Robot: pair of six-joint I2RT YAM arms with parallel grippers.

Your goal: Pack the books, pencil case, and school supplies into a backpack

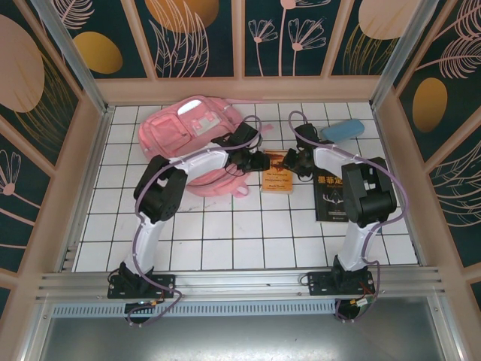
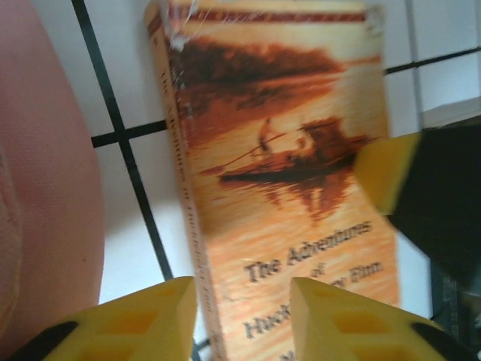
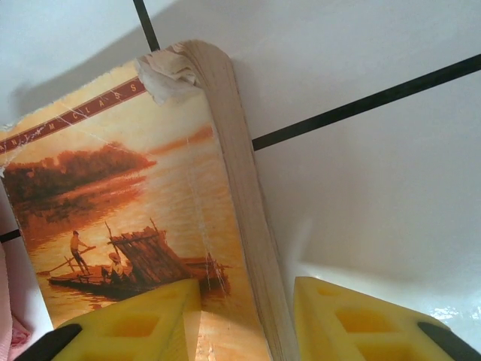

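Observation:
The orange-yellow book lies flat on the white tiles, just right of the pink backpack. My left gripper is at the book's left side. Its yellow jaws straddle the spine, one fingertip over the cover, with a small gap at the spine. My right gripper is at the book's right side. Its jaws straddle the page edge, with a gap on the tile side. The black booklet lies further right. The light blue pencil case lies at the back right.
The backpack's pink fabric bulges close to the book's spine. The right gripper's yellow tip shows over the book's far edge in the left wrist view. Wooden walls enclose the tiled floor; open tiles lie in front of the book.

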